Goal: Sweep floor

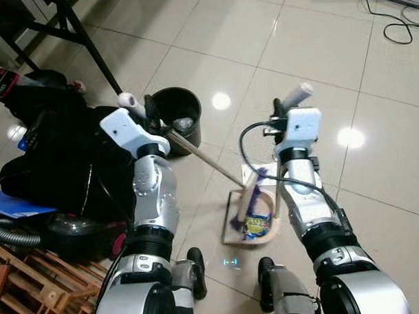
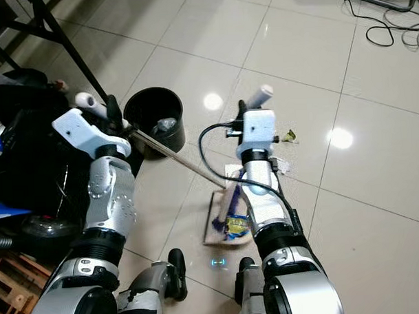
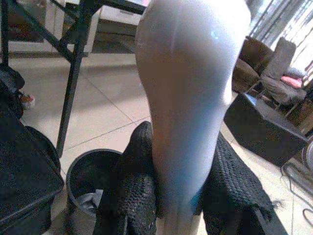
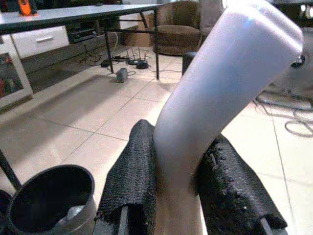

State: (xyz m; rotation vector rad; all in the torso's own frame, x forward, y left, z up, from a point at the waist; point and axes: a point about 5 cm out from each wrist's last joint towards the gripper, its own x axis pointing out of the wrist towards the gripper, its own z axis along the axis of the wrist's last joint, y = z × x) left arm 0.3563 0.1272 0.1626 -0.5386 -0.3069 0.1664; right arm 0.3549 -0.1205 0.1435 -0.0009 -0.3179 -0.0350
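My left gripper (image 1: 151,112) is shut on the white-tipped handle of a broom (image 1: 128,100). Its thin wooden stick (image 1: 206,159) slants down to the dustpan (image 1: 253,237) on the tiles between my arms. My right gripper (image 1: 281,118) is shut on the dustpan handle (image 1: 297,94), also white. In the pan lies a blue and yellow wrapper (image 1: 255,224). A small leaf-like scrap (image 2: 289,135) and a white scrap (image 2: 283,167) lie on the floor beside my right arm. The white handles (image 3: 188,98) (image 4: 220,98) sit between black fingers in both wrist views.
A black bin (image 1: 176,96) with crumpled paper inside stands just past my left gripper. A black bag (image 1: 51,155), a vacuum hose (image 1: 12,234) and a wooden rack (image 1: 35,287) crowd the left. Black table legs (image 1: 88,44) stand at the back left, and cables (image 1: 397,23) at the far right.
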